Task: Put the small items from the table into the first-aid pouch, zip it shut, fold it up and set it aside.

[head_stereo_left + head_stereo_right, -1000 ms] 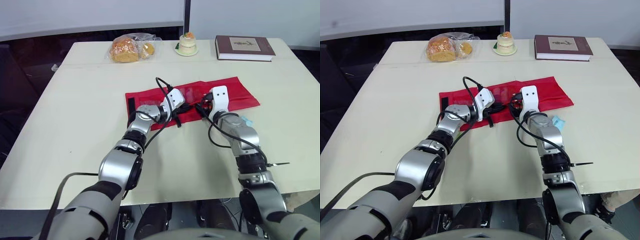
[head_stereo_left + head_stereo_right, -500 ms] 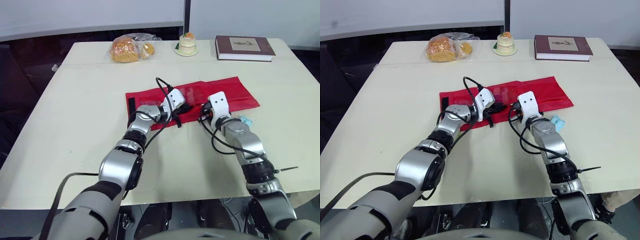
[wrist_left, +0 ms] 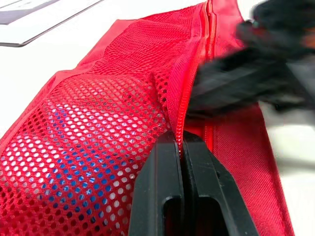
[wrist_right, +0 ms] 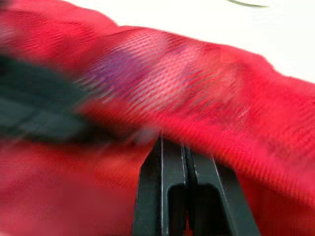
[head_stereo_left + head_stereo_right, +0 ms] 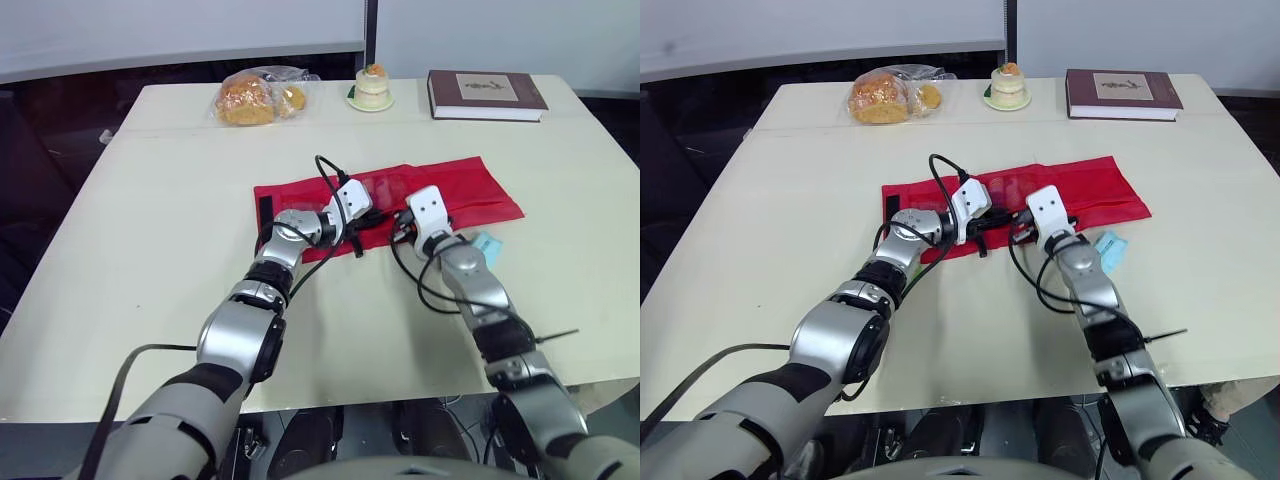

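Left fingers (image 3: 165, 167) pressed together, pinching the zip (image 3: 191, 83) edge of the first-aid pouch (image 3: 98, 123), mesh bulging just beside them. Right fingers (image 4: 199, 167) squeezed together too, tips against the red fabric near the left pair; pinching or not, too blurred to call. Pouch lies unfolded on the tabletop (image 5: 150, 230); a small blue packet (image 5: 487, 243) sits loose beside the right arm.

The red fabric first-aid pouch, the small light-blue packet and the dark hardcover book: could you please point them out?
red fabric first-aid pouch (image 5: 478, 188): left eye view, bare right end.
small light-blue packet (image 5: 487, 243): left eye view, its middle.
dark hardcover book (image 5: 487, 92): left eye view, cover's middle.
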Tool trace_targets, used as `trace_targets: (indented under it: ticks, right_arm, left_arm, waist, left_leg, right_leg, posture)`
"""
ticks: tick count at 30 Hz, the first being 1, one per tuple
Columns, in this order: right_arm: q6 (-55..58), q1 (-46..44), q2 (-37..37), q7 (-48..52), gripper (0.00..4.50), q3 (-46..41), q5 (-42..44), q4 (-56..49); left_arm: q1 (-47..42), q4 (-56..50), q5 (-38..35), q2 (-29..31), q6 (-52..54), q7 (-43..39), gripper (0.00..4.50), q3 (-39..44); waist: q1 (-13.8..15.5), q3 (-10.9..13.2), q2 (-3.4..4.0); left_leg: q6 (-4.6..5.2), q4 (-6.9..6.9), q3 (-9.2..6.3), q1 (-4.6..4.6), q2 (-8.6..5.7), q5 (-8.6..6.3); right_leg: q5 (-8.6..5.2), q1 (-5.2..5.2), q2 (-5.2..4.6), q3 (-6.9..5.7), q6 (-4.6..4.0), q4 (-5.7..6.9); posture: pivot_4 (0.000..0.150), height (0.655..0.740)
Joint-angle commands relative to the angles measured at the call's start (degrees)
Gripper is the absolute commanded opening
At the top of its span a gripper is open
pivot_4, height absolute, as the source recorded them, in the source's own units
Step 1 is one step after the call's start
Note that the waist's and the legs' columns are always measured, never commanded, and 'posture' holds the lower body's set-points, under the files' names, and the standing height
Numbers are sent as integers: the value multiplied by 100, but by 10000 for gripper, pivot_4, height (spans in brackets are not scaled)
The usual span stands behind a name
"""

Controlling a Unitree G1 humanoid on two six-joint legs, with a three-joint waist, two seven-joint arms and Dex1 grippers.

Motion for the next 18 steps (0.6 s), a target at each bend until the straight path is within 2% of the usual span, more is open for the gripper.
trace_targets:
  ticks: [1, 6, 9, 13, 16, 18]
  right_arm:
    - [-52, 608, -510, 800, 192, 138, 307, -1910]
    - [438, 1635, -1191, 1334, 192, -650, 1378, -4155]
    - [840, 2868, -1802, 1800, 192, -2024, 2454, -5048]
    - [936, 4287, -2213, 2359, 10561, -3611, 3422, -5291]
    - [853, 5126, -2298, 2706, 27267, -4573, 4125, -5328]
    - [765, 5641, -2282, 2949, 35551, -5114, 4402, -5336]
  left_arm:
    - [-77, -48, 30, 116, 34, 255, 0, 17]
    - [-43, -258, -94, 224, 160, 335, 0, 90]
    - [214, -454, -106, 430, 232, 401, 0, 122]
    - [545, -793, -140, 677, 393, 442, 0, 152]
    - [794, -1078, -178, 910, 505, 391, 0, 149]
    - [950, -1289, -218, 1083, 606, 328, 0, 169]
  waist:
    - [3, 0, 1]
    - [5, 0, 1]
    - [34, -2, -4]
    - [96, -2, -4]
    - [88, -3, -3]
    - [98, -6, 1]
  left_leg:
    - [0, 0, -4, 0, 0, 0]
    - [1, -3, -3, 3, 3, -1]
    - [1, -4, -5, 3, 5, -1]
    - [5, -7, 0, 17, 9, -3]
    - [26, -10, 13, 35, 21, -16]
    - [29, -18, 14, 55, 25, -18]
  right_leg:
    - [0, 1, 0, -3, 0, -1]
    - [0, 1, 6, -3, 0, -2]
    - [0, 10, 7, -5, 0, -8]
    - [0, 23, 9, 0, 0, -10]
    - [0, 29, 17, 13, 0, -6]
    - [-1, 44, 20, 12, -1, -7]
  posture:
    - [1500, 7289]
    - [1500, 7289]
    - [1500, 7289]
    - [1500, 7289]
    - [1500, 7289]
    - [1500, 7289]
